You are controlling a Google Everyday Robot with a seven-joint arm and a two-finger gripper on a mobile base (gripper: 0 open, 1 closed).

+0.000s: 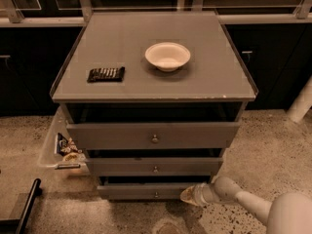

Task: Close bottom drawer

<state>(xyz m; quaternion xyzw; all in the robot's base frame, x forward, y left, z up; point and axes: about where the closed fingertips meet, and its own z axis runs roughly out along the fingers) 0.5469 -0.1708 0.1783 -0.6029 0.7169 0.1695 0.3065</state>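
Observation:
The grey cabinet (156,84) has three drawers, all standing a little way out. The bottom drawer (141,191) is the lowest slim grey front, with a small round knob (156,195). My gripper (189,195) is at the right end of the bottom drawer front, touching or very close to it. The white arm (243,204) comes in from the lower right. The middle drawer (153,166) and the taller top drawer (153,135) lie above it.
A white bowl (167,56) and a dark flat packet (106,74) lie on the cabinet top. A clear bin with snack packets (61,150) sits on the floor at the cabinet's left. A black bar (27,204) is at the lower left. A white post (303,101) stands at the right.

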